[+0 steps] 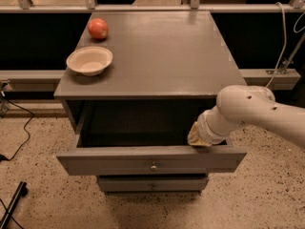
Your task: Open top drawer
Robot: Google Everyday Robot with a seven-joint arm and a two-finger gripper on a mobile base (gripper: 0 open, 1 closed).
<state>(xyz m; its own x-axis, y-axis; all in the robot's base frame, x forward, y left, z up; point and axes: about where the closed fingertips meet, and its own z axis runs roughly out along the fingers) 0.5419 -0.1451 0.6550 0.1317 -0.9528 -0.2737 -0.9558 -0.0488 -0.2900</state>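
Currently we are looking down on a grey cabinet standing on a speckled floor. The top drawer is sitting pulled well out from under the cabinet top. Its dark inside is showing, and its small brass knob is sitting mid-front.

The gripper is resting at the right part of this drawer, its tan tip lying against the upper edge of the drawer front. The claw is shut, but we are not able to tell whether it is holding anything. The white arm is reaching in from the right.

A shorter-fronted drawer is showing beneath the top one. On the left of the cabinet top, a pale bowl is resting near the front edge. A red apple is sitting just behind it, not touching.
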